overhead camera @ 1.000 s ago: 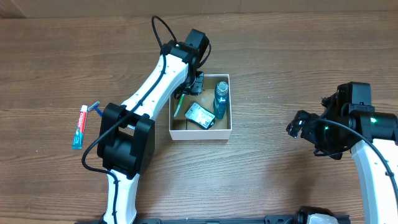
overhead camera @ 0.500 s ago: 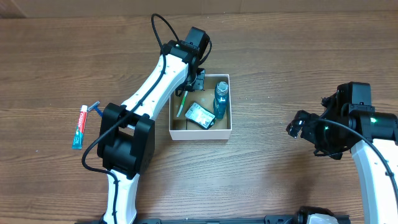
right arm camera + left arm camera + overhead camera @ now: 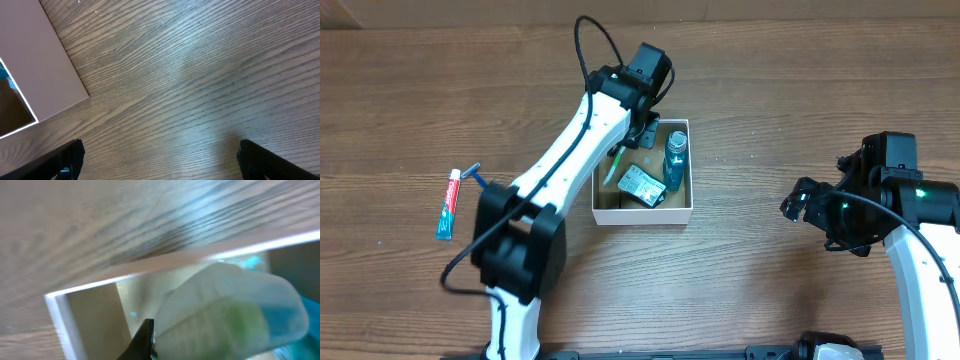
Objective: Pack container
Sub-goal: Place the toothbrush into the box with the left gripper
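The container (image 3: 682,213) is a small square box with white walls and a brown inside, at the table's middle. In it lie a blue bottle (image 3: 676,160) and a grey-green packet (image 3: 642,187); a green-and-white toothbrush (image 3: 613,166) is held in my left gripper. My left gripper (image 3: 642,132) hovers over the box's far left corner. In the left wrist view one dark fingertip (image 3: 145,339) touches a blurred white-green thing (image 3: 225,312) above the box wall (image 3: 57,314); the other finger is hidden. My right gripper (image 3: 801,201) is open and empty over bare wood (image 3: 165,157).
A red-and-white toothpaste tube (image 3: 447,203) and a blue razor (image 3: 476,175) lie on the table at the far left. The box's corner (image 3: 30,65) shows at the left edge of the right wrist view.
My left gripper has drawn up and back to the right, out of the box's left side toward its far rim. The toothbrush has moved up with the gripper. The right arm has not moved.
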Controlling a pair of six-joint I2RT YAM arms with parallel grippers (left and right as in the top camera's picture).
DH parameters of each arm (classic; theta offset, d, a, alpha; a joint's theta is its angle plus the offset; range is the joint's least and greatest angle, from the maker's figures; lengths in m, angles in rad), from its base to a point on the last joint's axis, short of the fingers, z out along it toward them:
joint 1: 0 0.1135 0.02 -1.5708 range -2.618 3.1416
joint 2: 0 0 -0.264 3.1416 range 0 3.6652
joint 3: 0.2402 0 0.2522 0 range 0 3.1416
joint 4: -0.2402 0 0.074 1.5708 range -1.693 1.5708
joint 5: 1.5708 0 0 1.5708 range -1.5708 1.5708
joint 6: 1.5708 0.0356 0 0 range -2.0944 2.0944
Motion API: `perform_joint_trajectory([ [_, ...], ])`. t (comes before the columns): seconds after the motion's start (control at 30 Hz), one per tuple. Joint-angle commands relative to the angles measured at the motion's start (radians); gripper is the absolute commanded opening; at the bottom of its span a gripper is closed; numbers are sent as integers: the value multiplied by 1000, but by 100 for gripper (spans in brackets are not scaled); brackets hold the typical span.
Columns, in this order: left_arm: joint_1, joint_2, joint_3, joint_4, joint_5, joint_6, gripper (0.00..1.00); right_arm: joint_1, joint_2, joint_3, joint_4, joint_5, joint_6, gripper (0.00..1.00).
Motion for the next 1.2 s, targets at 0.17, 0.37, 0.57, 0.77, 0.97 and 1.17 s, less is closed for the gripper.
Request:
perform_joint_trajectory([
  [0.17,-7,-101,26,16,63,415,4,3,-4,-1,2,7,1,100],
  [0.37,-6,-46,24,14,134,336,4,3,-4,-1,2,7,1,100],
  [0.57,-6,-24,24,-45,134,305,4,3,-4,-1,2,6,1,100],
  [0.77,-6,-23,24,-80,135,299,6,3,-4,-1,-1,6,1,100],
  [0.97,-6,-22,24,-87,150,288,46,3,-4,-1,-1,7,1,100],
  [1.17,-6,-22,24,-87,150,288,43,3,-4,-1,-1,7,1,100],
])
